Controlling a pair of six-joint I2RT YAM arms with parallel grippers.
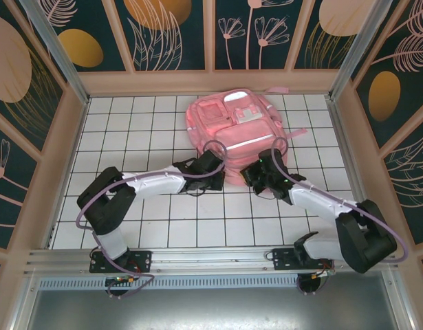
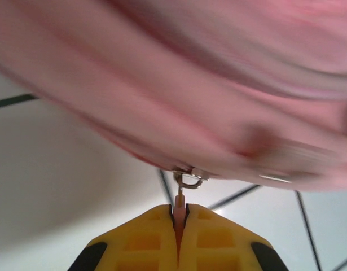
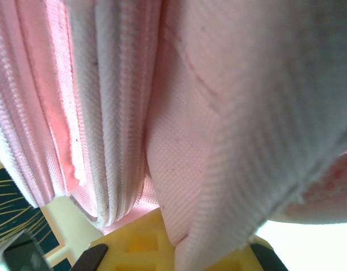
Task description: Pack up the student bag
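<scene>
From above, you have the student bag (image 1: 233, 124) lying flat at the far middle of the tiled table (image 1: 128, 206). Both arms reach to its near edge. The left gripper (image 1: 210, 165) sits left of the middle of that edge and the right gripper (image 1: 266, 168) near the middle.

On the left wrist camera, your yellow fingers (image 2: 139, 240) are clenched flat on the thin pink zipper pull (image 2: 179, 204). Its metal ring (image 2: 188, 179) hangs just under the bag's seam, which is blurred here.

On the right wrist camera, your jaws are pinched on a fold of fabric (image 3: 181, 169) from the bag's body, with ribbed seams bunched to its left.

You look to be at the opening step: one hand on the pull, the other bracing the cloth. Next, draw the pull along its track in line with the zip. Keep the right grip firm so the soft bag does not slide or bunch. Pull steadily, since the tab is small and could slip out.
</scene>
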